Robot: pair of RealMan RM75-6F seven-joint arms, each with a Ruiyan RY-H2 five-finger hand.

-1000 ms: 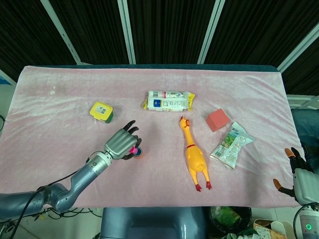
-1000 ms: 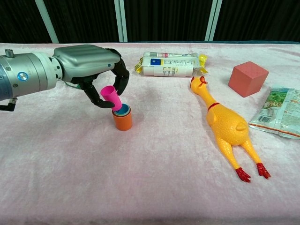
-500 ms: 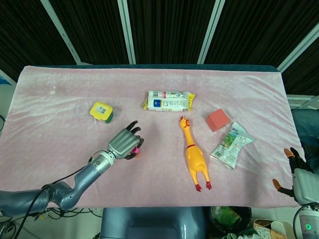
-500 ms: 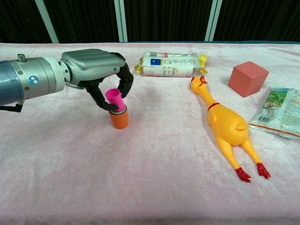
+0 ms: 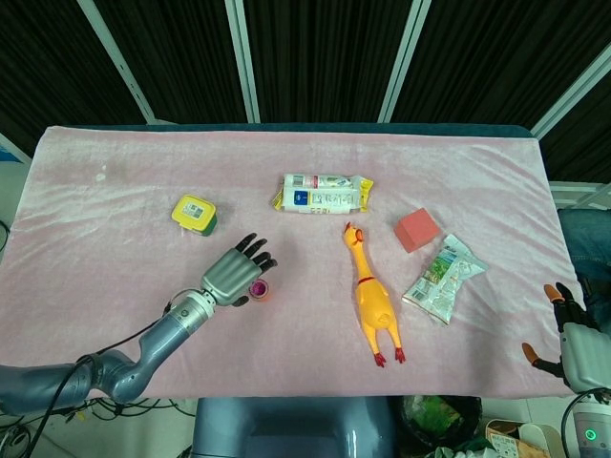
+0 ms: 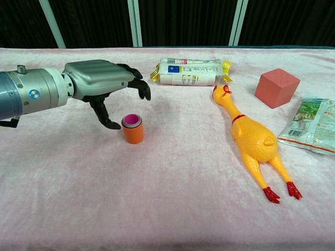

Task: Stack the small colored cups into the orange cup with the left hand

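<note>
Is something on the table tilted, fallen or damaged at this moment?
Nothing stands out. The orange cup stands upright with the pink cup seated level inside it. The left hand is beside it with fingers spread, holding nothing. The rubber chicken lies flat on the cloth.

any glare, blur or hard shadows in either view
Head view: even light, sharp, a faint sheen on the snack packet. Chest view: crisp, soft shadows beneath the left hand and beside the orange cup; the packet is cut off at the right edge.
</note>
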